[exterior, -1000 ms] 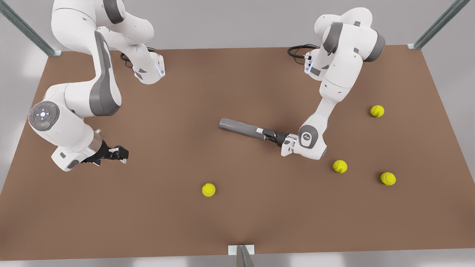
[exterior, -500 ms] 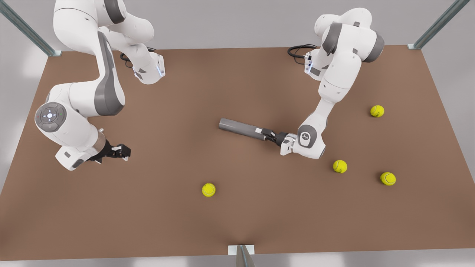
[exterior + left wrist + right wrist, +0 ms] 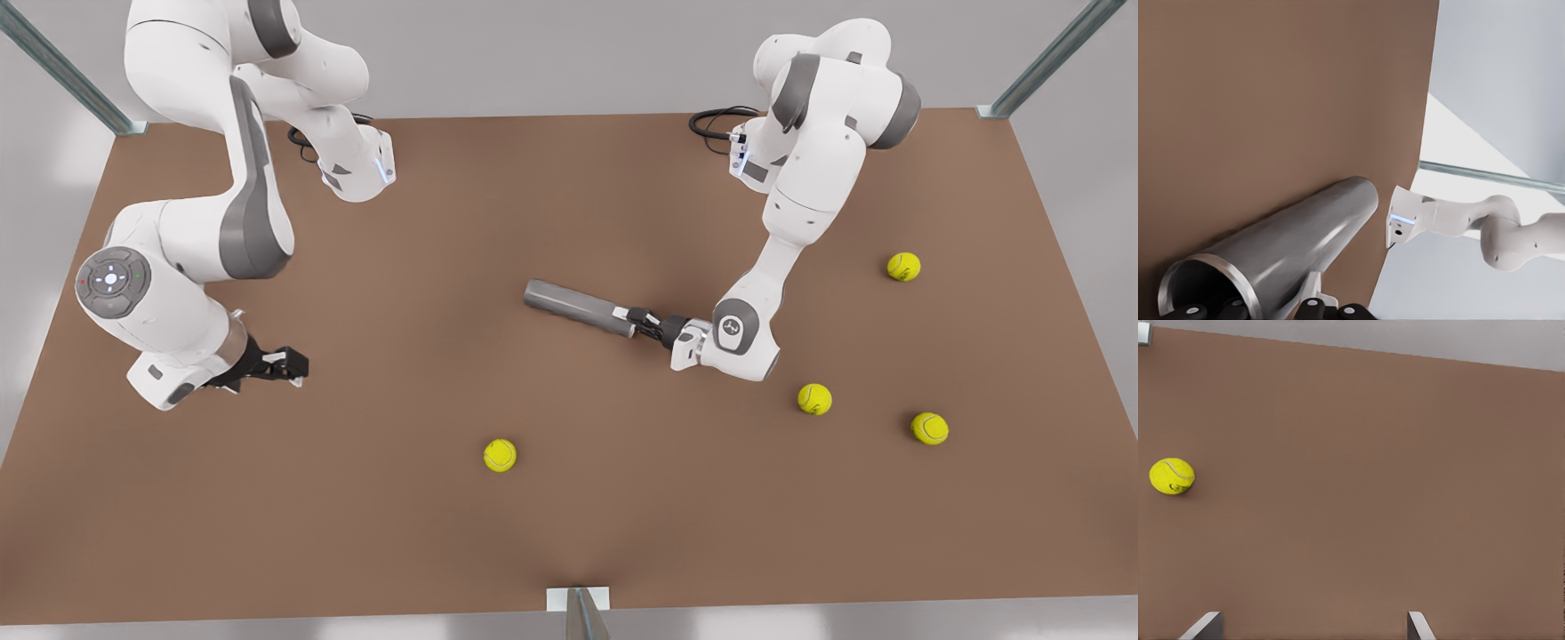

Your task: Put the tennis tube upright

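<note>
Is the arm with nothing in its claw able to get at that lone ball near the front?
Probably yes: the right gripper is open, and only bare table lies between it and the tennis ball.

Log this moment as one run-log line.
dark grey tennis tube: lying on brown table | left gripper: shut on its rimmed end | right gripper: open, waiting aside

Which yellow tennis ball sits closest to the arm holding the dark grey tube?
The yellow-green tennis ball just toward the front view's right of the left gripper, below its wrist. The other three balls lie farther off on the brown table.
</note>
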Controlling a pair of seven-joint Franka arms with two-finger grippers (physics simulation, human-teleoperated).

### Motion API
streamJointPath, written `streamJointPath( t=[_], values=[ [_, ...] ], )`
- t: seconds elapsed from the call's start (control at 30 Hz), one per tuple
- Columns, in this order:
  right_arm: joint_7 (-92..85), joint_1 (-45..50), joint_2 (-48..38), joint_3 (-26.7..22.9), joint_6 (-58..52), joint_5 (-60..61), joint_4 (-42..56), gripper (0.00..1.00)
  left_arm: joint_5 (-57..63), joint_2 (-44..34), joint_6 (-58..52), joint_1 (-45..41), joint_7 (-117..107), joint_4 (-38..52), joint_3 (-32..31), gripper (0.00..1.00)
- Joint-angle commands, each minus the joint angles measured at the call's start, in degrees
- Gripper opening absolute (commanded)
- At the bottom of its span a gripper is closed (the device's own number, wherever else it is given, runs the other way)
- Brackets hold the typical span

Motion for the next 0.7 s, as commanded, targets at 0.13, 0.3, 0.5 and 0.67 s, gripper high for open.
streamJointPath(
  t=[0.13,0.3,0.5,0.67],
  values=[
    [0.0,0.2,0.0,0.0,-0.1,0.4,0.0,1.00,1.0,-0.4,-1.1,0.1,0.0,-0.1,0.1,0.32],
    [0.1,0.4,0.0,0.0,-0.3,0.4,-0.1,1.00,1.6,-0.7,-1.9,0.1,0.0,-0.1,0.2,0.32],
    [0.1,0.4,0.0,0.0,-0.3,0.3,-0.1,1.00,1.6,-1.1,-2.1,0.1,-0.1,-0.4,0.2,0.29],
    [0.6,-0.3,-0.1,-0.1,-0.3,-0.3,1.1,1.00,2.5,-1.9,-2.7,0.1,-0.4,-0.5,0.2,0.26]
  ],
)
